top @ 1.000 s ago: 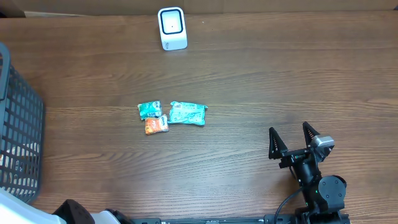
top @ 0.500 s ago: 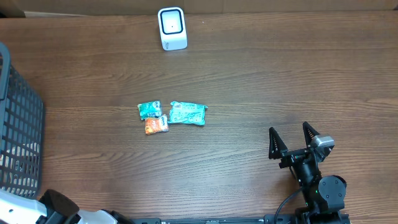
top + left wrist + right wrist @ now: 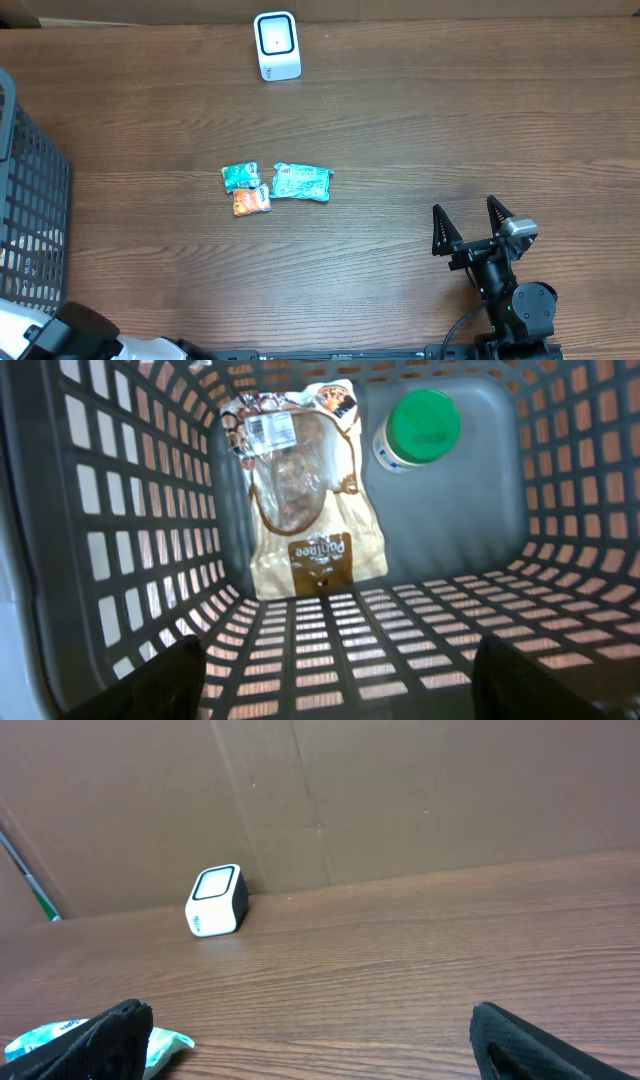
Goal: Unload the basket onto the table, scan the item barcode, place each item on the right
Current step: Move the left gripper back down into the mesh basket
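- Grey plastic mesh fills my left wrist view: the left gripper (image 3: 340, 665) hangs above the basket (image 3: 120, 530), fingers apart with nothing between them.
- The bread bag (image 3: 305, 490) lies flat on the basket floor, ahead of these fingers and a little toward the left one. Its barcode label faces up at the far end.
- A green-capped bottle (image 3: 418, 428) lies ahead toward the right finger, just beside the bag.
- The right gripper (image 3: 465, 232) hovers over the table (image 3: 450, 120), fingers wide apart and empty.
- The scanner (image 3: 277, 45) stands far ahead of the right fingers, off toward the left one, well apart from both arms.
- Progress, as I judge it: the task is at its very start. Nothing is gripped, nothing is lifted, and no item is near the scanner.
- What is left: close on an item, most likely the bag, raise it out of the basket, carry it to the scanner and turn the label to the scanner's window.
- Count: 1 scanner, 1 basket, 2 items inside it (1 bag, 1 bottle).
- On the table there are 3 packets in a tight cluster: the large teal packet (image 3: 302, 182), the small teal packet (image 3: 240, 177) and the orange packet (image 3: 251, 202). All 3 sit ahead of the right fingers and beyond its left one.
- I cannot tell whether those 3 have been scanned.
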`<state>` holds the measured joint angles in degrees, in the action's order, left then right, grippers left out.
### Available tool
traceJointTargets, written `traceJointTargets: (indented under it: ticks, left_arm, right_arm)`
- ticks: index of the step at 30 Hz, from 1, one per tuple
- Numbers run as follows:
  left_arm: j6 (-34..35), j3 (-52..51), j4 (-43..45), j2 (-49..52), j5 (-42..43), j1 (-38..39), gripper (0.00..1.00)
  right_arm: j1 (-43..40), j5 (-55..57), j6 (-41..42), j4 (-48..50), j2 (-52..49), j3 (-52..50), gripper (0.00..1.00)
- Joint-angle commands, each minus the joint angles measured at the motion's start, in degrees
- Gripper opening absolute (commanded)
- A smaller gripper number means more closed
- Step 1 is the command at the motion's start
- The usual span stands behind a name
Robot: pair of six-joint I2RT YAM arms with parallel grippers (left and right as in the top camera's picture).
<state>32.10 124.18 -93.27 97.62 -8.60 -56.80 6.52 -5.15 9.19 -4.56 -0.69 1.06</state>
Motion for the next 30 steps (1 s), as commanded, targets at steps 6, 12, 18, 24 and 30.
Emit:
traceJointTargets:
  ticks: [6,12,18,24,30]
  left_arm:
    - [1.2,0.0,1.0,-0.2,-1.9,-0.6,0.71]
    - [3.5,0.0,1.5,-0.2,-1.9,-0.6,0.72]
    - [3.5,-0.1,3.2,-0.2,-2.3,-0.6,0.73]
    - [2.8,-0.1,4.9,-0.2,-3.0,-0.6,0.75]
    - [1.9,-0.1,5.5,0.1,-7.0,-0.6,0.76]
  right_arm:
    - [0.3,0.0,-0.1,0.2,0.5,-0.6,1.00]
    - [0.3,0.0,-0.1,0.2,0.5,-0.6,1.00]
    - [0.3,0.0,-0.1,0.2,0.5,-0.6,1.00]
    - [0.3,0.0,-0.1,0.2,0.5,-0.6,1.00]
    - [0.3,0.0,-0.1,0.2,0.5,-0.6,1.00]
